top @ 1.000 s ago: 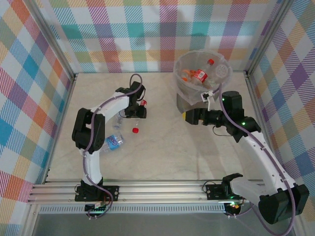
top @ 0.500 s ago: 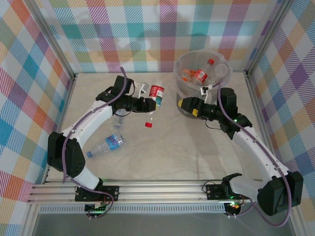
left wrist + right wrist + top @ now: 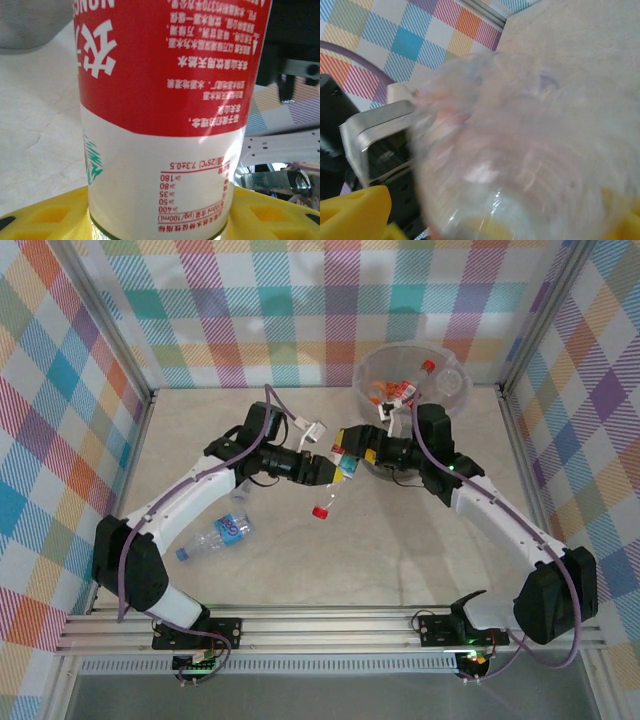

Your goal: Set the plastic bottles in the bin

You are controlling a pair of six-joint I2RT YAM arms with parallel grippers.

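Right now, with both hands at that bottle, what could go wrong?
1. The bottle hangs cap-down over the table, between the left hand and right hand and short of the bin. A loose grip would likely drop it there.
2. The hands are very close, so a small slip could knock them together.

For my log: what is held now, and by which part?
The red-labelled bottle, in the left gripper by the white end of its label; the right gripper flanks its base, grip unclear.

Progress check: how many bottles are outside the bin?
3: blue-label bottle on the table; red-label bottle in the left gripper. Another, a clear one, is partly under that arm.
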